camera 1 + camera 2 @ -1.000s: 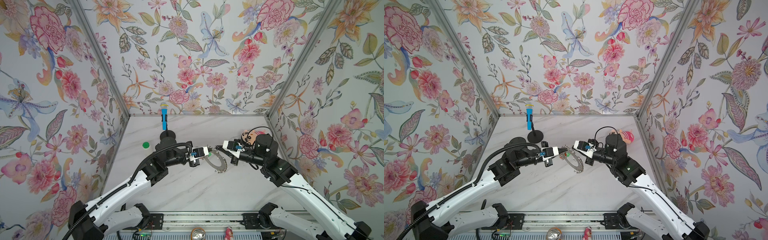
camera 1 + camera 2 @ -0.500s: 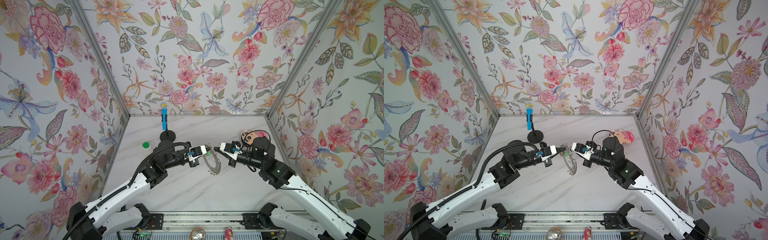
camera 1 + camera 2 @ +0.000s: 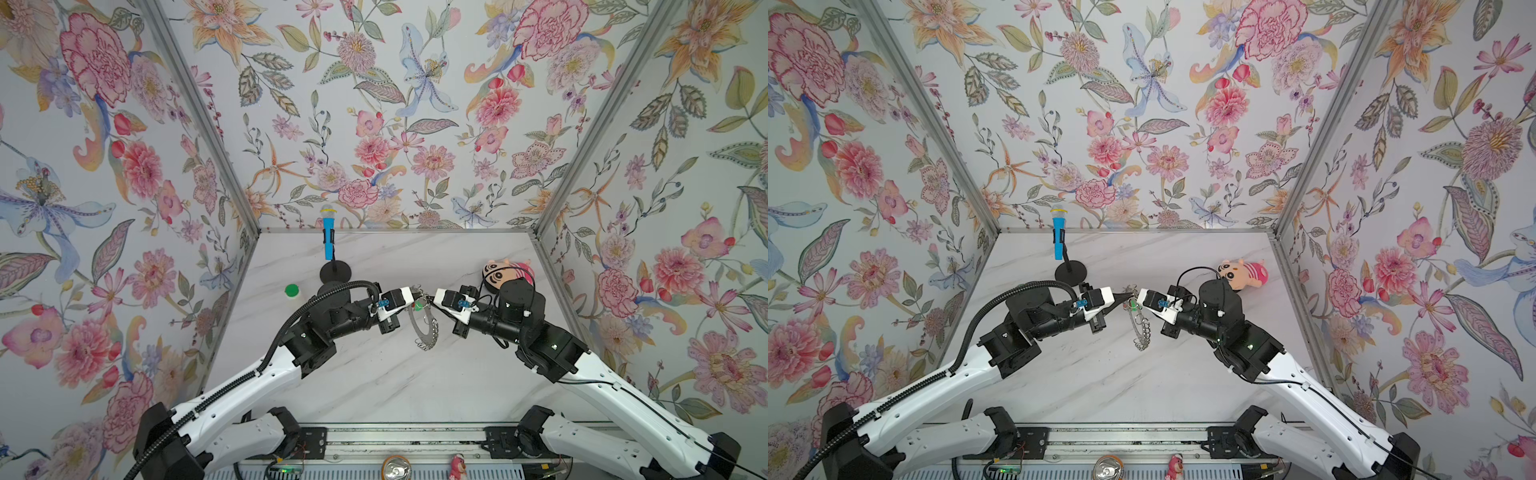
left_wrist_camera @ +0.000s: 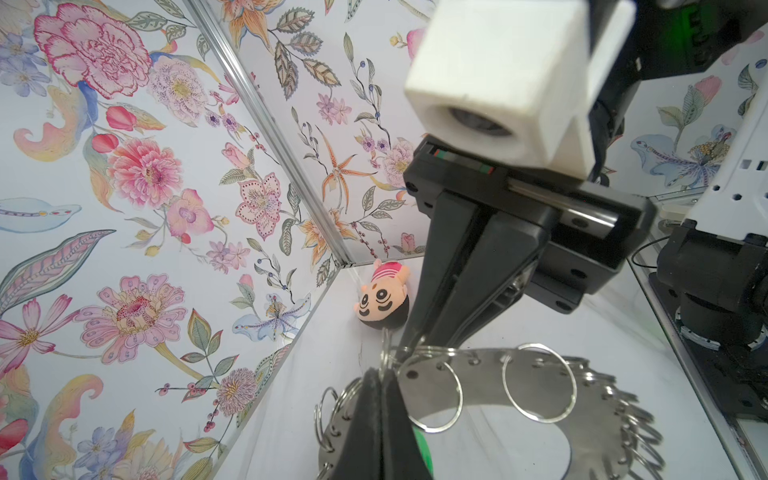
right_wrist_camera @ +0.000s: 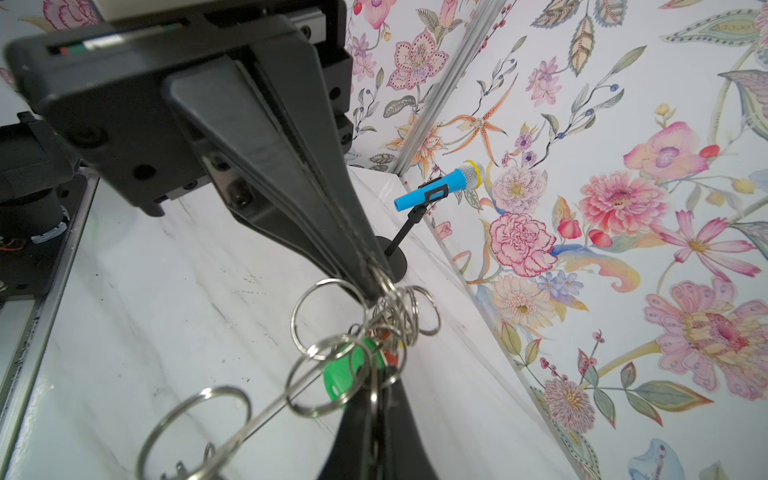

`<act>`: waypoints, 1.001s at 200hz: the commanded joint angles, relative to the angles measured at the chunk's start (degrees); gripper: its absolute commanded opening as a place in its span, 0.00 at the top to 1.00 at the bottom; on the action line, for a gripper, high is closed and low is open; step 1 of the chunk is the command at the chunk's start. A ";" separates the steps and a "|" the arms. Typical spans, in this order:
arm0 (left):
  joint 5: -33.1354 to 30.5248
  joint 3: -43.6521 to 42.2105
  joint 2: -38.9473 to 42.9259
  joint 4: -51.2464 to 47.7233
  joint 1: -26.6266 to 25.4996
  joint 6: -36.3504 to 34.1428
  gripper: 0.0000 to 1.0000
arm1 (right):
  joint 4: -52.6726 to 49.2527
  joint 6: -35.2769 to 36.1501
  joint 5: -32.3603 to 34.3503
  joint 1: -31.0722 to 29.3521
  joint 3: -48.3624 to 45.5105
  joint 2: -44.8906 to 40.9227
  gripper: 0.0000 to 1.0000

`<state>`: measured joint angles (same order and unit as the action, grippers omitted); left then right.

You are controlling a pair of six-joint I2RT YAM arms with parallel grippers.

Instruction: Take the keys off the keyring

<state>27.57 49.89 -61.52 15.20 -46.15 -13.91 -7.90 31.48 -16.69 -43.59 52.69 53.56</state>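
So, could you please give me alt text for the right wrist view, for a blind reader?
Two shut claws, the left claw and the right claw, nearly meet tip to tip above a marble table, each pinching wire loops of the keyring beside green-tagged keys. A blue toy microphone stands near the floral wall.

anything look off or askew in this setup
The keyring is up on edge rather than flat, hanging by its top loops between the left pincer and right pincer, both shut on loops. The keys, one green-tagged, dangle at that same spot. Nothing looks spilled or broken.
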 commanded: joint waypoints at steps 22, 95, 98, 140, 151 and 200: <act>-6.45 0.29 0.65 3.98 -0.16 1.73 1.00 | -2.60 0.51 2.92 -1.82 -1.38 -2.04 1.00; -11.94 0.20 0.29 2.88 -0.05 1.70 1.00 | -3.17 1.48 7.21 -4.78 -1.36 -5.24 1.00; -11.93 0.21 0.29 2.77 -0.08 1.76 1.00 | -3.18 1.58 7.26 -4.83 -1.25 -5.23 1.00; -12.19 0.99 -0.19 -0.32 -1.06 -0.28 1.00 | -3.94 2.86 8.57 -5.59 0.16 -4.55 1.00; -11.86 1.08 -0.27 -1.34 -1.31 -0.99 1.00 | -4.31 3.27 8.99 -5.88 0.62 -4.37 1.00; -9.69 2.55 -1.99 -7.97 -2.54 -3.56 1.00 | -6.27 5.99 10.16 -6.49 4.11 -2.66 1.00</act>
<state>21.67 50.02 -62.39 10.15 -48.40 -15.59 -12.10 35.18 -6.68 -49.23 53.41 50.65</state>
